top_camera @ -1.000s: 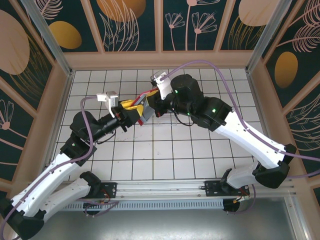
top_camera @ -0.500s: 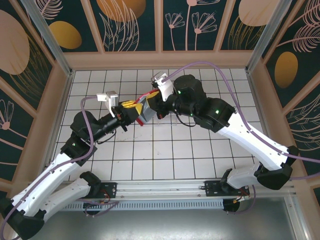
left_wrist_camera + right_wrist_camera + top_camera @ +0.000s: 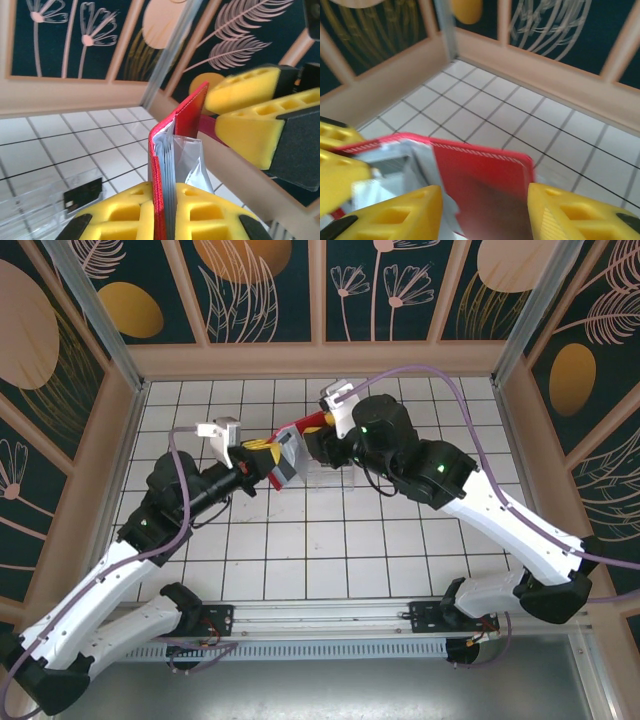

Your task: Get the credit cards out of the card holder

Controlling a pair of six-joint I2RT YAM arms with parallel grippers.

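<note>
- The left hand (image 3: 162, 202) is clenched on the holder (image 3: 189, 111). It grips the lower part and keeps the holder on edge, raised off the desk (image 3: 330, 550).
- The holder's long axis runs from the left hand up and away toward the right hand (image 3: 485, 215). Its free red flap points at that hand.
- The right hand is released, with its fingers standing astride the flap. Whether a pad touches the flap cannot be told.
- Pale layers and a clear sleeve show in the holder's open pockets. Whether a card is among them cannot be told.
- One dark card (image 3: 82, 199) lies flat in the clear tray (image 3: 35, 212) on the desk below the holder.
- Judgement: the right hand is the nearer free hand for any pull, and a card would come out along the pocket mouth, away from the left hand.
- Open room lies above the holder and toward the back wall. The two hands sit close together, so sideways room is tight.
</note>
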